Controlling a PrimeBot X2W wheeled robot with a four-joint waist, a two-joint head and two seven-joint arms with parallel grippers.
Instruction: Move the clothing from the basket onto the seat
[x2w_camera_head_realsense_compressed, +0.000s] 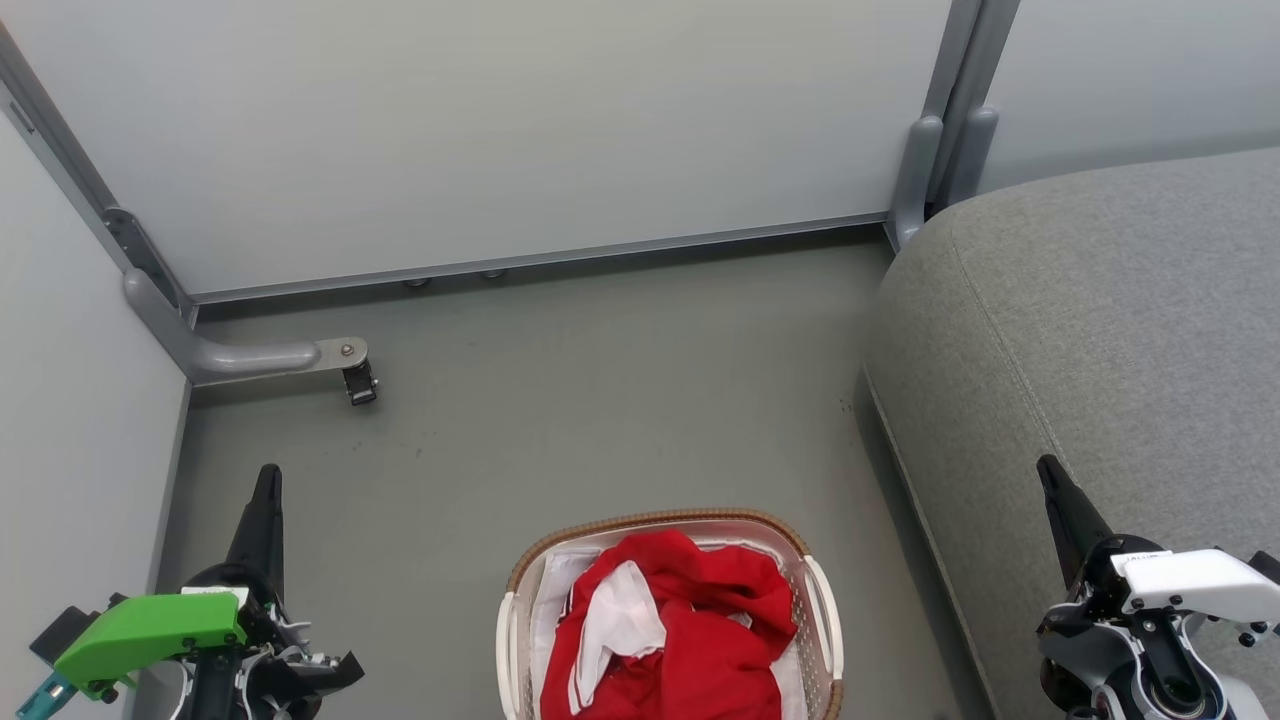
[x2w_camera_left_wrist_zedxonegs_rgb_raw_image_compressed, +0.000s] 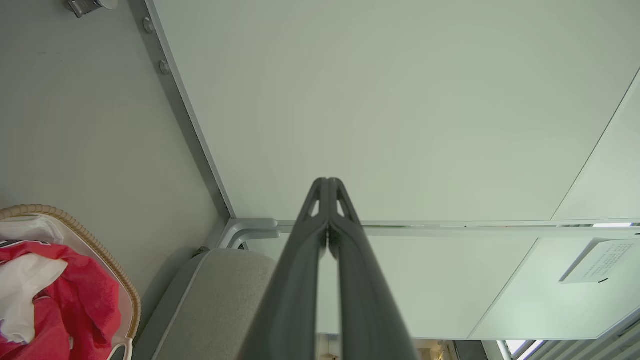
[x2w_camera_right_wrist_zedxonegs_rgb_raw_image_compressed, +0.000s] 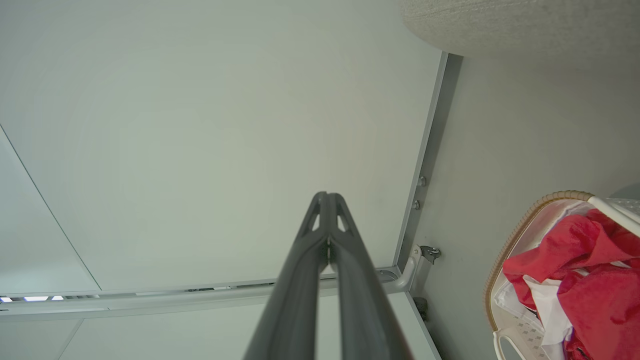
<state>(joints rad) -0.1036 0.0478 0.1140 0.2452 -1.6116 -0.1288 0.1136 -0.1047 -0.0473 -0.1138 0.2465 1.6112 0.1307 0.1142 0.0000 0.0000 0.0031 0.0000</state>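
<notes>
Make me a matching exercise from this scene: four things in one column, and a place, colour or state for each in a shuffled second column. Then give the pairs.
Column one
1. clothing
2. basket
3. seat
4. left gripper

Column two
A. grey upholstery, on the robot's right
B. jaws shut on nothing, at the lower left of the head view
C. bright red with white, heaped in a container
D. white perforated plastic with a brown woven rim, standing on the floor

Pairs: 1-C, 2-D, 3-A, 4-B
</notes>
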